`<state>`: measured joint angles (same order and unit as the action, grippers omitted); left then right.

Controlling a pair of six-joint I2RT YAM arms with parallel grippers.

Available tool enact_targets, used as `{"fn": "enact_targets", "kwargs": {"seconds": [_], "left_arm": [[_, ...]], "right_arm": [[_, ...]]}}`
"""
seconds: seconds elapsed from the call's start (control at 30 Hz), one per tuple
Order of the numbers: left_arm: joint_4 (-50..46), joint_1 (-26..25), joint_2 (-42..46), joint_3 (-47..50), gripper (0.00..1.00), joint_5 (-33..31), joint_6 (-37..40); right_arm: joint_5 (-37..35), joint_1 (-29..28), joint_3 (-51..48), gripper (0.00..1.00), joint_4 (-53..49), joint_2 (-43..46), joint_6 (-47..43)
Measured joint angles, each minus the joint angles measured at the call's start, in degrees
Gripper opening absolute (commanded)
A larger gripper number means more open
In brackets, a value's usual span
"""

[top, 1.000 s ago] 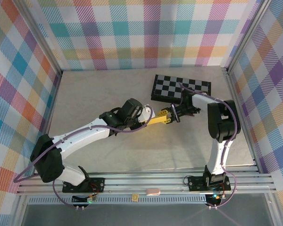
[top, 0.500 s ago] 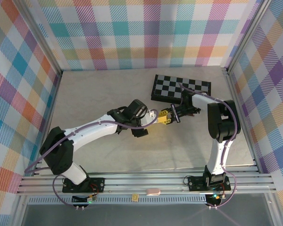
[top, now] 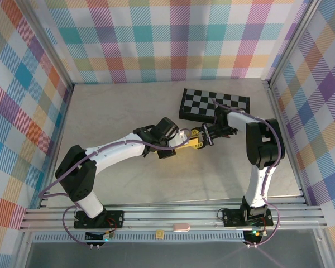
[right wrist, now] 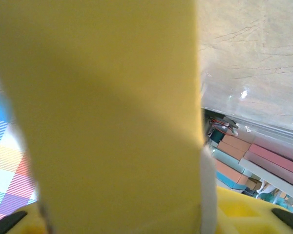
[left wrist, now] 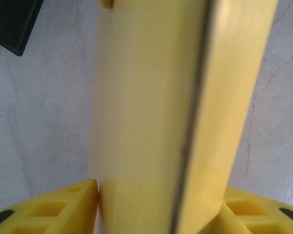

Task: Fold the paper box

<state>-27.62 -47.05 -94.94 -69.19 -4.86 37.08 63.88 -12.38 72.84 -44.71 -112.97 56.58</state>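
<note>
- The left gripper is closing on the paper box: its yellow fingers are coming in on the two flanks of the cardboard, one on each side.
- The box is standing up between those fingers and running away from them, with a dark fold line slanting down its face.
- From above, the right gripper is meeting the other end of the same box, so the yellow cardboard is bridging the two sets of fingers.
- Seen from the right wrist, the box is lying right across the gripper, between its fingers; I cannot tell whether they are gripping it or standing just off it.
- The checkered board is lying flat on the table, just beyond the right fingers and apart from the box.
- Beyond the left fingers, off to their left, a dark corner is showing on the pale table.
</note>
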Motion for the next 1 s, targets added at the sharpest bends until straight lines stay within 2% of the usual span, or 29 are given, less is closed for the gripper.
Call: {"fn": "enact_targets", "kwargs": {"seconds": [0.33,0.73,0.87,1.0], "left_arm": [[-4.8,0.0,0.1,-2.2,0.43,2.7,0.0],[-15.9,0.8,0.2,-5.8,0.40,8.9,-1.2],[-20.1,0.9,0.0,-6.9,0.39,10.0,-1.5],[-22.3,1.2,-0.1,-8.7,0.41,10.4,-2.1]], "right_arm": [[-1.1,0.8,-0.5,0.66,-0.2,2.5,0.0],[-9.4,5.7,-0.5,0.72,-8.1,13.5,-3.6],[-14.9,7.1,-0.4,0.68,-10.4,16.7,-5.4],[-24.0,7.2,0.4,0.42,-11.5,22.4,-9.3]]}}
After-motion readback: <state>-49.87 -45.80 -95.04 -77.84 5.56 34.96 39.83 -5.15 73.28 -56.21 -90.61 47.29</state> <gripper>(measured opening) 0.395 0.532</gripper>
